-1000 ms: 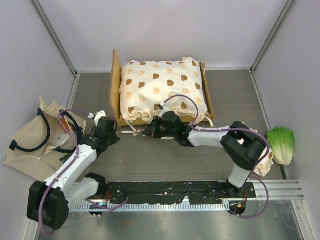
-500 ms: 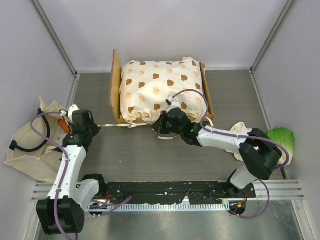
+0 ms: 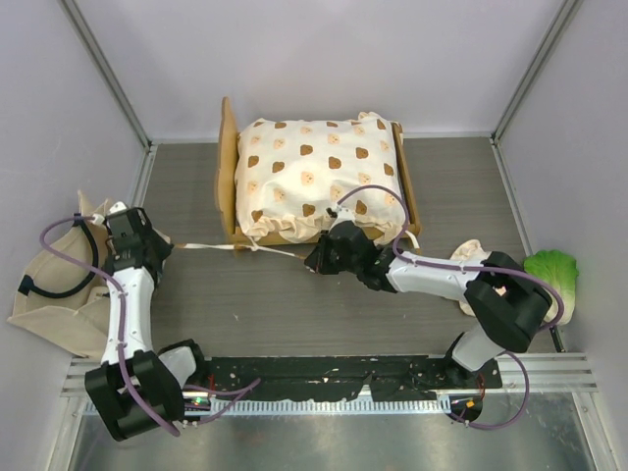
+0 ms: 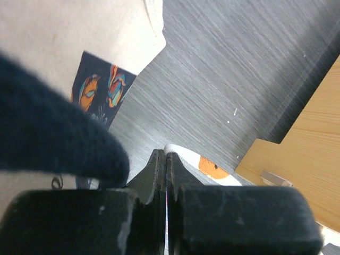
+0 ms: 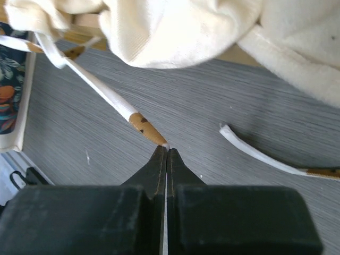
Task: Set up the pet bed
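— How many beds?
— One small light-wood pet bed, with one cream bear-print cushion.
— Ties?
— Three cream ribbon ties, as far as I can count.
— And at the table's edges?
— One beige tote bag with black handles left, one green lettuce toy right, one small cream cloth bundle nearby.
— Arms?
— Two black-and-white robot arms.

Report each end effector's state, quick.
Left end effector: closed on a cushion tie.
Right end effector: closed on the other tie.
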Controlling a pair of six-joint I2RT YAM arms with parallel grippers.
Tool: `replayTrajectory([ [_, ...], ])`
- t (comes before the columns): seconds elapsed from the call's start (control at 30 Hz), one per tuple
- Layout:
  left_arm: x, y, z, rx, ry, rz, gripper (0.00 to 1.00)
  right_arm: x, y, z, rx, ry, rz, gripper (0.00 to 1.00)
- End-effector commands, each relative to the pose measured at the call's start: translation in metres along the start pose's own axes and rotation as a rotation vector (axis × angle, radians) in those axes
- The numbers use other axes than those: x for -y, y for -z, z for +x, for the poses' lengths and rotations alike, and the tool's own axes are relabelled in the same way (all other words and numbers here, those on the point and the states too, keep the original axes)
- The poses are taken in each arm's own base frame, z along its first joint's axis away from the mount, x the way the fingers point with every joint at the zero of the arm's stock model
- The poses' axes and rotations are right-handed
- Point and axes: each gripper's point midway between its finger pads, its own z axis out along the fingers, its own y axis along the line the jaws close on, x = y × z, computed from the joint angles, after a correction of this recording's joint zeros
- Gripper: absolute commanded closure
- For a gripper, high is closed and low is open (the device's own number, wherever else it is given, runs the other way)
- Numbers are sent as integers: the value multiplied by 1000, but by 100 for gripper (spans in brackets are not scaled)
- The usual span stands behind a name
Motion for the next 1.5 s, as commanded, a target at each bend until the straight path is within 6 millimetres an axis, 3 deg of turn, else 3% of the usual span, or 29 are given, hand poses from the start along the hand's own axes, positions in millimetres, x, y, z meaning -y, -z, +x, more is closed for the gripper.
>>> replayTrajectory([
  [0.0, 13, 3, -36, 73, -23, 58, 100, 18, -3, -1, 26, 14, 73, 99],
  [0.07, 18, -2, -46, 77, -19, 60, 100, 25, -8, -3, 35, 21, 108, 99],
  [0.2, 18, -8, -73, 114, 10, 41, 100, 19, -21, -2, 17, 22, 89, 99],
  [0.33, 26, -4, -115, 195, 10, 44, 100, 14, -36, -2, 23, 11, 90, 99],
  [0.47, 39, -10, -136, 197, 14, 73, 100, 33, -44, 1, 42, 1, 185, 99],
  [0.6, 54, -15, -149, 191, 2, 126, 100, 58, -32, -1, 80, 6, 310, 99],
  [0.63, 54, -17, -148, 178, -5, 125, 100, 67, -28, 2, 90, 14, 342, 99],
  [0.87, 55, -24, -149, 192, -1, 131, 100, 75, -29, 7, 90, 29, 377, 99],
  [1.03, 57, -24, -152, 195, -4, 144, 100, 70, -33, 6, 89, 29, 363, 99],
  [1.13, 70, -20, -146, 160, -17, 216, 100, 53, -35, 10, 56, 53, 281, 98],
  [1.17, 80, -16, -143, 137, -20, 271, 100, 38, -34, 3, 80, 59, 219, 96],
  [1.2, 86, -12, -140, 125, -16, 300, 100, 32, -33, 11, 51, 63, 171, 91],
  [1.27, 101, -5, -134, 109, -35, 354, 99, 14, -27, 3, 76, 69, 94, 90],
  [1.37, 120, 5, -121, 88, -67, 406, 100, 7, -25, 3, 65, 84, 80, 98],
  [1.47, 131, 10, -115, 90, -86, 432, 100, 2, -24, 1, 62, 81, 68, 99],
])
